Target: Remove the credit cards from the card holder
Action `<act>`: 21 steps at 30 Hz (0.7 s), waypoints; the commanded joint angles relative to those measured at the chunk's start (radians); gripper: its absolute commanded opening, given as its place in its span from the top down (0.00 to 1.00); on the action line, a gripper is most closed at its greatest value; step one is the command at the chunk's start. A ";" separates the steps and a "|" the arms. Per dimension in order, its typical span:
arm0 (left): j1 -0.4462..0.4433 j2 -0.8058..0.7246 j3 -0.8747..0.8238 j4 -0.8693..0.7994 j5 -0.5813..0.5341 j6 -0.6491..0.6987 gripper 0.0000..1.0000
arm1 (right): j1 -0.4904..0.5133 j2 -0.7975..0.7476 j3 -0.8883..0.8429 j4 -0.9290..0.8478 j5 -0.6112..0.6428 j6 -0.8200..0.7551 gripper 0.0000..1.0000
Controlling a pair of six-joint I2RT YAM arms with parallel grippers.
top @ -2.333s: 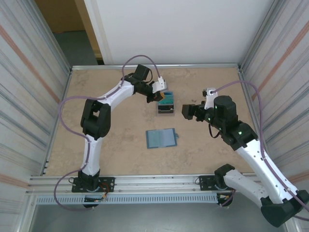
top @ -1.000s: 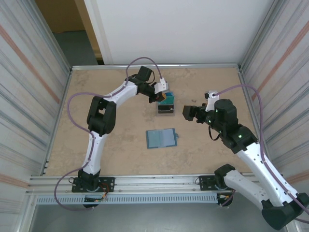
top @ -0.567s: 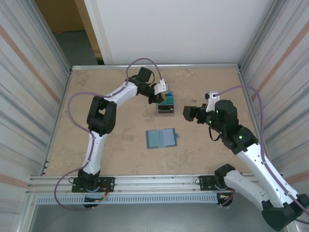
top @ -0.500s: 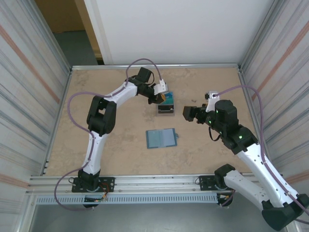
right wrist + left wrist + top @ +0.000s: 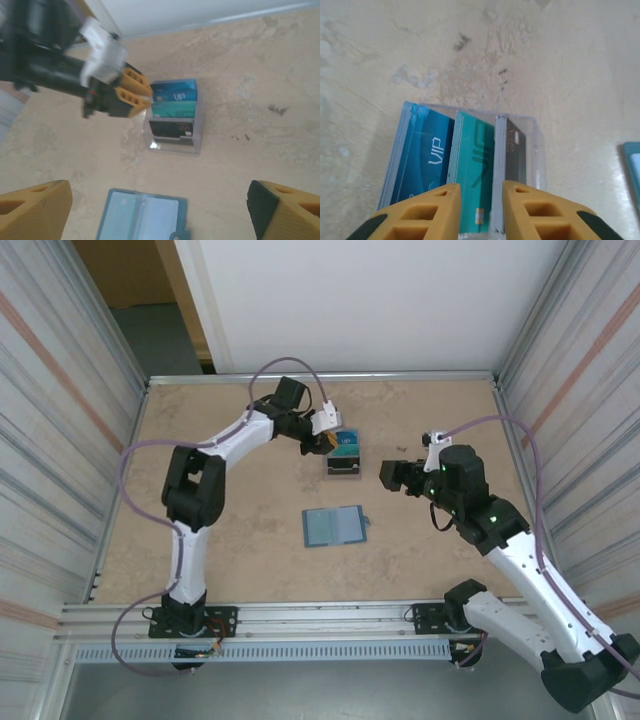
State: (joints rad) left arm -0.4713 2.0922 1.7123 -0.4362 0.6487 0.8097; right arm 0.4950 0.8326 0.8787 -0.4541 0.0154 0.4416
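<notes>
Desk (image 5: 250, 530) comes first, and at its middle we see the card holder (image 5: 335, 526) lying open and flat, its long axis across the desk, well apart from both pairs of fingers. Beyond it a clear stand (image 5: 344, 466) holds the credit cards (image 5: 475, 160) upright in rows, their long edges also crosswise. Our left fingers (image 5: 435, 210) are parted over the teal middle card, gripping nothing. Our right fingers (image 5: 37, 207) gape wide and empty, right of the stand.

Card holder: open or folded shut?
Open. The card holder lies spread flat on the table, both inner panels facing up; what its pockets hold, cannot tell.
</notes>
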 commanded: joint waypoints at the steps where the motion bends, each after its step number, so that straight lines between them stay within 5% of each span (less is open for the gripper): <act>1: -0.003 -0.182 -0.104 0.114 -0.007 -0.071 0.60 | 0.031 0.030 0.013 -0.063 0.058 0.034 0.15; 6: -0.003 -0.410 -0.379 0.333 -0.160 -0.264 0.35 | 0.173 0.118 0.042 -0.126 0.182 0.073 0.26; 12: -0.003 -0.689 -0.727 0.536 -0.499 -0.584 0.02 | 0.330 0.318 0.089 -0.169 0.215 0.149 0.42; 16: 0.001 -0.842 -0.892 0.538 -0.789 -0.798 0.01 | 0.426 0.455 0.137 -0.174 0.211 0.185 0.52; 21: 0.017 -0.968 -0.979 0.395 -0.907 -0.988 0.01 | 0.508 0.640 0.217 -0.189 0.194 0.194 0.67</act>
State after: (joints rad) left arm -0.4641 1.1904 0.7643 0.0036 -0.1017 0.0132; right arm 0.9764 1.4113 1.0439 -0.6117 0.2024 0.6044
